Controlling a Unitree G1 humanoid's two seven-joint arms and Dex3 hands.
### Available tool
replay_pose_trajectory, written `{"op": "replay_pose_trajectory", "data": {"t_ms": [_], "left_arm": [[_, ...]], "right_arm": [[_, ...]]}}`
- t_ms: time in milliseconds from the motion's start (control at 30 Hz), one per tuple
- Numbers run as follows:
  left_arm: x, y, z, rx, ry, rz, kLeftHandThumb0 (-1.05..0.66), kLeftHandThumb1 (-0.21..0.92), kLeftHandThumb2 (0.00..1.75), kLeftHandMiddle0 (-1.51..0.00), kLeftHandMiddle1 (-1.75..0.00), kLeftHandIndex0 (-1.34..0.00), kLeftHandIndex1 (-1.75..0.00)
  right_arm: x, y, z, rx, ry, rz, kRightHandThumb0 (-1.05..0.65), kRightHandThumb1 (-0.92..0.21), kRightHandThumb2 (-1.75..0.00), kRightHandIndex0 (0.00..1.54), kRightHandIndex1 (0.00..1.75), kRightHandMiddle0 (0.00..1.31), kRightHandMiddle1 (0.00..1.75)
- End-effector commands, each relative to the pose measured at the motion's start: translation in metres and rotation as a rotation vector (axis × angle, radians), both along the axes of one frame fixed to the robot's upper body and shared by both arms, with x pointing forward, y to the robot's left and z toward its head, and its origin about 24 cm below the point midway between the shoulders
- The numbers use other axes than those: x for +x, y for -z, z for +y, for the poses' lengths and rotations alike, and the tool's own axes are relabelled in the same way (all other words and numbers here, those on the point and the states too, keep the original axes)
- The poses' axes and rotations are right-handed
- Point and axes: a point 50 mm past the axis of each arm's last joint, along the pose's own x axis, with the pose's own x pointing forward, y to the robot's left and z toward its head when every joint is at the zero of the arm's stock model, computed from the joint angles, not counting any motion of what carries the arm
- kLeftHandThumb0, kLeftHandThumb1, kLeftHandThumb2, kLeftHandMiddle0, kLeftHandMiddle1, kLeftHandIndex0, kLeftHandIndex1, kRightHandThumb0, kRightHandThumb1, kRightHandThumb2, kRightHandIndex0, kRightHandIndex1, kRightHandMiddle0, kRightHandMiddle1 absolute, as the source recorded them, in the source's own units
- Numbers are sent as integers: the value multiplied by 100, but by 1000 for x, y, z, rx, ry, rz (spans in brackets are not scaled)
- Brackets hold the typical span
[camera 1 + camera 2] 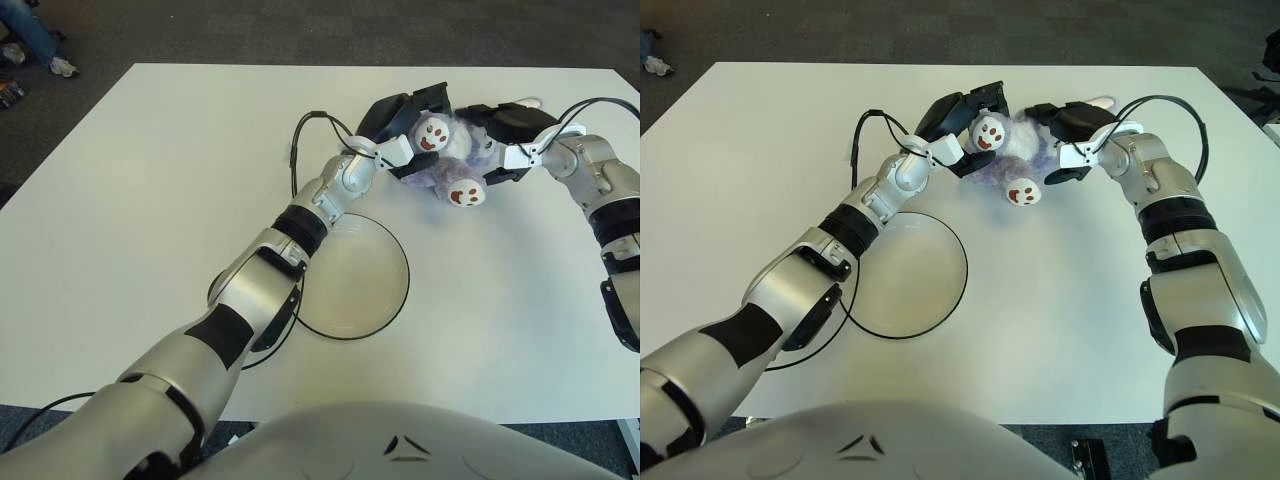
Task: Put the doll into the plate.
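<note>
The doll (452, 163), a purple plush with white soles, lies on the white table's far side, between my two hands. My left hand (408, 122) clasps its left side, black fingers above one raised foot and the thumb below. From the right, my right hand (503, 140) grips the doll's body, fingers over the top and thumb underneath. The plate (352, 290), white with a dark rim, sits nearer me under my left forearm; nothing lies in it.
A black cable (296, 135) arcs up from my left wrist, and another loop (213, 287) lies beside the plate's left rim. The table's far edge (300, 66) runs just behind the doll. Dark carpet surrounds the table.
</note>
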Motion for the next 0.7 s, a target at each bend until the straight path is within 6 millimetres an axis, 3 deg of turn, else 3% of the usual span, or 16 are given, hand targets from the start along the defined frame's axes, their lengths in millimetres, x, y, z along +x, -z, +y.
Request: {"op": "replay_pose_trajectory", "data": {"t_ms": [0,133,233,433,667], "left_arm": [[1,2,3,-2,-12,7,-1,7,155,-71,-169,-71,-166],[0,2,4,-1,-10,8,-1,6,156,-71,-170,-71,-167],[0,2,4,-1,-10,11,-1,6,156,-71,-170,-71,-167],[0,2,4,-5,-9,24,-1,6,156,-71,-170,-71,-168],[1,1,4,4,-13,23,-1,6,156,-71,-170,-71,-168]], "right_arm": [[4,-9,5,-9,-23,-40,-84,-42,-68,13,66,0,88],[5,-10,6,35,-38,-55,-75,-33,-82,17,83,0,136],[4,-11,7,65,-46,-61,-72,-30,-89,21,91,4,154],[4,-10,9,117,-61,-25,-71,-27,-92,28,105,15,168],[5,-3,13,45,-88,118,-73,-25,-93,34,131,12,170]]}}
